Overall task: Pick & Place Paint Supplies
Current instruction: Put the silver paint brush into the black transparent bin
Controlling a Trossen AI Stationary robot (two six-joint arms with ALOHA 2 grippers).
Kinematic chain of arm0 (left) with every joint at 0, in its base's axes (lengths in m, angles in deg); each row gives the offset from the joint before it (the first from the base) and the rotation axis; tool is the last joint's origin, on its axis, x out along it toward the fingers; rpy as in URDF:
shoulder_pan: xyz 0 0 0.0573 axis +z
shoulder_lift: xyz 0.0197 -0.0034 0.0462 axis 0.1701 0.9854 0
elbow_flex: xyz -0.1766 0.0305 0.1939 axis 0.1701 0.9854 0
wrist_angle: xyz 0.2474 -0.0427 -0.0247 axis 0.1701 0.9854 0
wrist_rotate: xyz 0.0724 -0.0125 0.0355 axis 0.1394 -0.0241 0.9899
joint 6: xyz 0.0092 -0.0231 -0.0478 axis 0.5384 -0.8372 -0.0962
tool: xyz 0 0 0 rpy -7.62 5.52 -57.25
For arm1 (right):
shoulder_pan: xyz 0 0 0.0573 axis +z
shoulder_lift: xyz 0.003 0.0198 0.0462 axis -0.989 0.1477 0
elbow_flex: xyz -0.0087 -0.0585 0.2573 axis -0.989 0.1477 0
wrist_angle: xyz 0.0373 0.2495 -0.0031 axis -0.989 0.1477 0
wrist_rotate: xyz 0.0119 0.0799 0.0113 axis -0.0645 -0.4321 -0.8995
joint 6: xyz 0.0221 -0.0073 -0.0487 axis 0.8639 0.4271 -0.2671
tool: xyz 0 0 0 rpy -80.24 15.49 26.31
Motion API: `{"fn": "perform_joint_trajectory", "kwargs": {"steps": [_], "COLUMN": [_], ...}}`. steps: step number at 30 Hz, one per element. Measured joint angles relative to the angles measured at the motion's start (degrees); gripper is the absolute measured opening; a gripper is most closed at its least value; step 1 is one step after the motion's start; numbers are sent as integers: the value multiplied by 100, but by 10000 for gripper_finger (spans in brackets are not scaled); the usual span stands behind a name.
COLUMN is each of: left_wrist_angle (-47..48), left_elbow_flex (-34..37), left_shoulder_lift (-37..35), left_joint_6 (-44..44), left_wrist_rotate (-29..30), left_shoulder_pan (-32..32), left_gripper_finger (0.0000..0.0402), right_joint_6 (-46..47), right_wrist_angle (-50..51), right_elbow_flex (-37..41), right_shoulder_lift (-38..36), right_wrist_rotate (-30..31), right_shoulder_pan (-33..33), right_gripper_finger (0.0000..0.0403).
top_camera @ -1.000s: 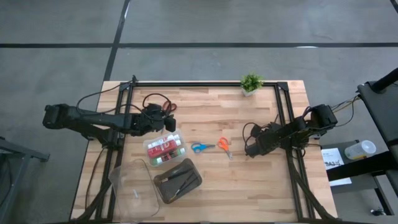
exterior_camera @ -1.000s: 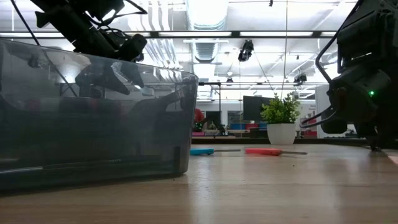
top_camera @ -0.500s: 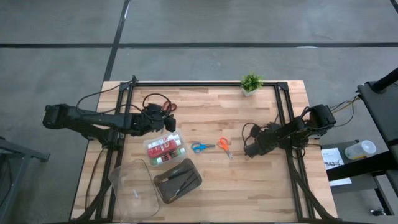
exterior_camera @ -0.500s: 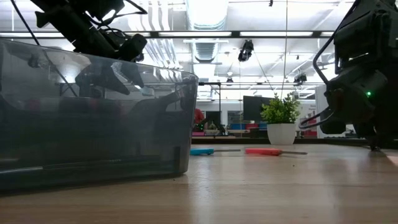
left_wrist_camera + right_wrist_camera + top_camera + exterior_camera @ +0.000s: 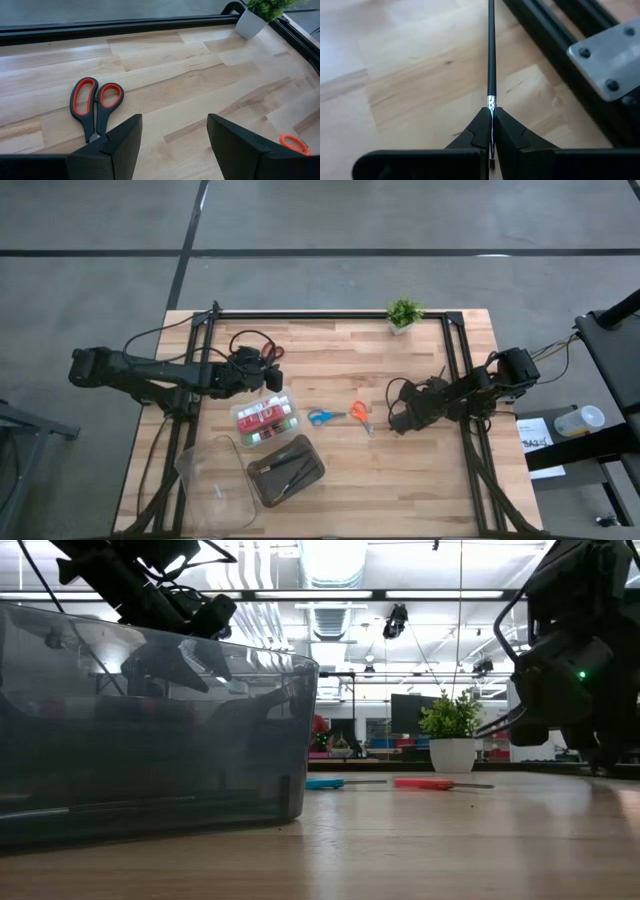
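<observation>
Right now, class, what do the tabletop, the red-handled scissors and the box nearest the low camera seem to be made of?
Tabletop: wood, probably joined planks with a smooth matt finish; grain and seams between pale strips show.
Red-handled scissors: handles look like moulded black plastic with red lining in the loops; the blades are hidden.
Box: clear, slightly smoky plastic with a gloss; shapes behind it show through its wall.

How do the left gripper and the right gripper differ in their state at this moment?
The left gripper is open with nothing between its fingers, while the right gripper is shut on a thin brush. The left gripper is near the red-handled scissors; the right gripper is beside the table's black frame rail. Both have dark fingers.
</observation>
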Motion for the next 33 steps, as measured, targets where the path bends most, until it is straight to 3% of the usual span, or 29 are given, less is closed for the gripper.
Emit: {"fn": "perform_joint_trajectory", "kwargs": {"steps": [9, 16, 24, 33], "left_wrist_angle": [1, -1, -1, -1], "left_elbow_flex": [1, 1, 1, 0], "left_shoulder_lift": [0, 0, 0, 0], "left_joint_6": [1, 0, 0, 0], "left_wrist_rotate": [2, 2, 1, 1], "left_shoulder_pan": [-2, -2, -1, -2], "left_gripper_finger": [232, 232, 232, 232], "right_joint_6": [-6, -343, -1450, -3266], "right_wrist_angle": [723, 1139, 1232, 957], "right_elbow_flex": [-426, -976, -1914, -3103], "right_shoulder_lift": [-2, -2, -4, -11], "right_wrist_rotate": [192, 812, 1573, 2913], "right_shoulder_pan": [2, 80, 257, 758], "right_gripper_finger": [9, 9, 9, 9]}}
